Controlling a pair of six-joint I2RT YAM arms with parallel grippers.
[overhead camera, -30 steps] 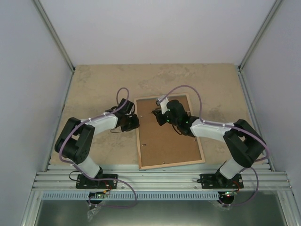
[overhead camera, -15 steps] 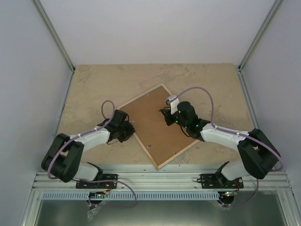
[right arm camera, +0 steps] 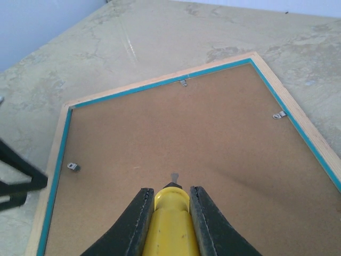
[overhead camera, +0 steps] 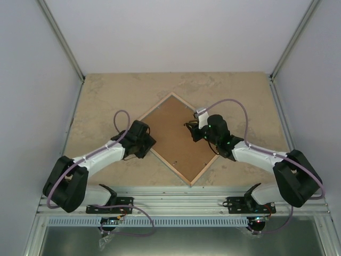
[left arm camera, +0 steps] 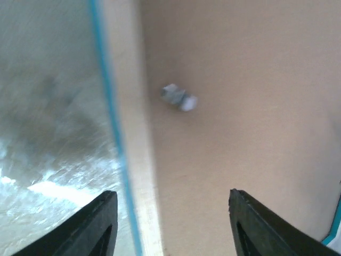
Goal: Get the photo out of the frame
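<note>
The frame lies face down on the table, turned like a diamond, with its light wood back rim up. A brown backing board fills it, so the photo is hidden. My left gripper hovers over the frame's left edge. In the left wrist view it is open, straddling the wood rim with its turquoise line, close to a metal clip. My right gripper is shut on a yellow screwdriver whose tip points at the backing board.
Small metal clips sit along the inside of the rim. The beige stone-patterned tabletop surrounds the frame. White walls enclose the table on three sides, and an aluminium rail runs along the near edge.
The frame has swung from roughly square-on to a diamond position and shifted slightly back. The left gripper's jaws have opened. Both arms have stretched outward with it.
</note>
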